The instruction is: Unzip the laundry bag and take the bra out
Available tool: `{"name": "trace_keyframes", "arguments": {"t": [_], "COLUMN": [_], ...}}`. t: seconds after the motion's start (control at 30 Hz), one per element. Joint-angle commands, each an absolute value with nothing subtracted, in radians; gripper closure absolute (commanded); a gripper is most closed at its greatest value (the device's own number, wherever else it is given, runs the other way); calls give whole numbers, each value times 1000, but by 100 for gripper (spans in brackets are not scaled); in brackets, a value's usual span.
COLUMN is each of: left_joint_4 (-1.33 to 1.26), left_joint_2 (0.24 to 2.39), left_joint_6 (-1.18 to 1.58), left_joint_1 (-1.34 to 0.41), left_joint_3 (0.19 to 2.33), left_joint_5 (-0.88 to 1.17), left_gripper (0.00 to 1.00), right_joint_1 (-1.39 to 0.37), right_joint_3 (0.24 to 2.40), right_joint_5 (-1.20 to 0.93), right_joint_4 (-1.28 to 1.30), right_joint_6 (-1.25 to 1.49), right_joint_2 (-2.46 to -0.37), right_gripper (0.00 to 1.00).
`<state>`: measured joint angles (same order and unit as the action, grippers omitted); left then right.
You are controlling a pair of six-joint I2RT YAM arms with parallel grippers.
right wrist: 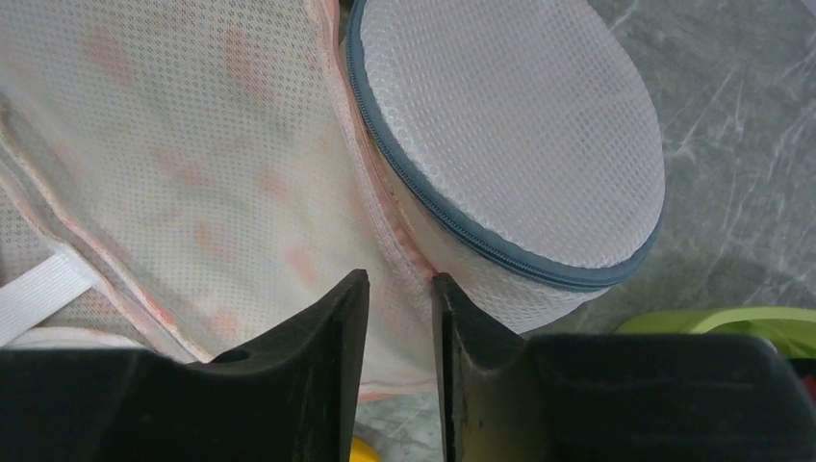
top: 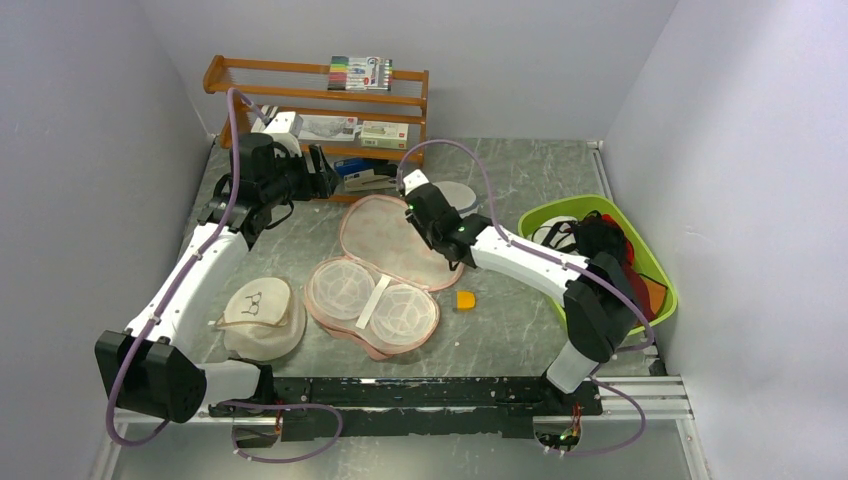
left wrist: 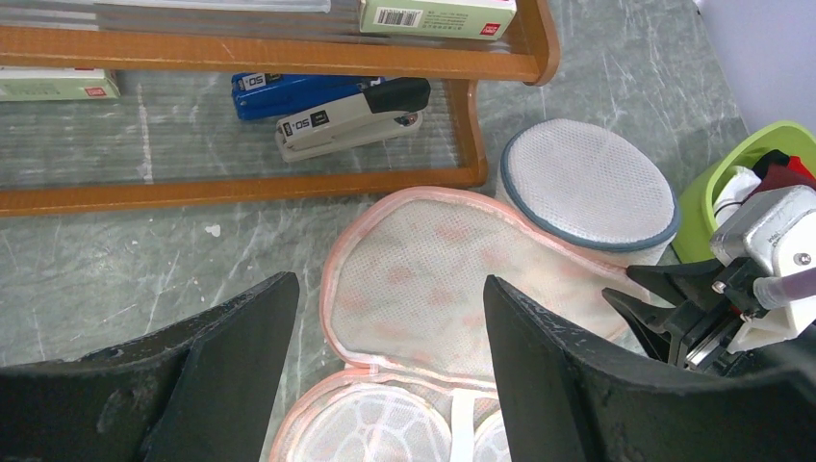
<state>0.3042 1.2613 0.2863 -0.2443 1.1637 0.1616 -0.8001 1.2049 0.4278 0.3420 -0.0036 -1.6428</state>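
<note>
laundry bag (top: 385,235) is lying unzipped and spread flat in the middle of the table (top: 520,170). just the one bag, its two lobed halves folded apart. the far half is showing its pinkish mesh inside, and the near half is carrying two round white mesh cups (top: 342,285) with one white strap (top: 372,300) running between them. two grippers are showing. the left gripper (left wrist: 390,308) is hovering by the far half's left end, in front of the one wooden shelf (top: 300,95), jaws standing wide apart and holding nothing. the right gripper (right wrist: 395,289) is sitting at the far half's right edge, fingers drawn to a narrow gap with the pink rim running into it; whether they are pinching it, i cannot tell. one white mesh cylinder (right wrist: 510,125) is standing right against that edge. two staplers are lying in the shelf's bottom frame, a blue stapler (left wrist: 289,94) and a grey stapler (left wrist: 351,120). one cream cap (top: 258,312) is resting left of the bag, one small yellow piece (top: 466,299) right of it, and one green bin (top: 560,212) is standing at the right side.
</note>
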Motion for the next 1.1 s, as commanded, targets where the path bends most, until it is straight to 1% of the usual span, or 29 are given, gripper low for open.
{"name": "trace_keyframes", "arguments": {"t": [0.0,0.07,0.13,0.33,0.6,0.7,0.73,0.77,0.83,0.87,0.93,1.07], "left_joint_4": [305,304,305,304,303,304,303,303,302,303,303,303], "left_joint_2": [1265,1265,1267,1268,1269,1269,1269,1269,1267,1267,1264,1261], "left_joint_6": [272,272,272,272,274,274,274,274,274,274,275,274], "left_joint_1": [-252,-252,-251,-252,-252,-252,-252,-252,-252,-252,-252,-252], "left_joint_3": [1193,1193,1194,1193,1193,1193,1192,1193,1193,1193,1193,1193], "left_joint_5": [173,175,176,179,182,181,181,181,179,179,179,176], "left_gripper": [18,18,18,18,18,18,18,19,19,19,19,19], "right_joint_1": [-825,-833,-842,-857,-883,-897,-904,-911,-921,-924,-934,-951], "right_joint_3": [1230,1230,1231,1252,1279,1285,1284,1284,1285,1287,1288,1258], "right_joint_5": [530,572,612,712,776,796,805,813,840,844,846,747], "right_joint_4": [313,303,297,312,313,309,306,303,306,313,327,345], "right_joint_6": [-44,-60,-78,-106,-131,-140,-146,-146,-139,-133,-116,-76], "right_joint_2": [-1652,-1656,-1661,-1708,-1753,-1760,-1762,-1764,-1764,-1763,-1753,-1685], "right_gripper": [74,77,77,71,71,77,85,91,98,100,100,100]}}
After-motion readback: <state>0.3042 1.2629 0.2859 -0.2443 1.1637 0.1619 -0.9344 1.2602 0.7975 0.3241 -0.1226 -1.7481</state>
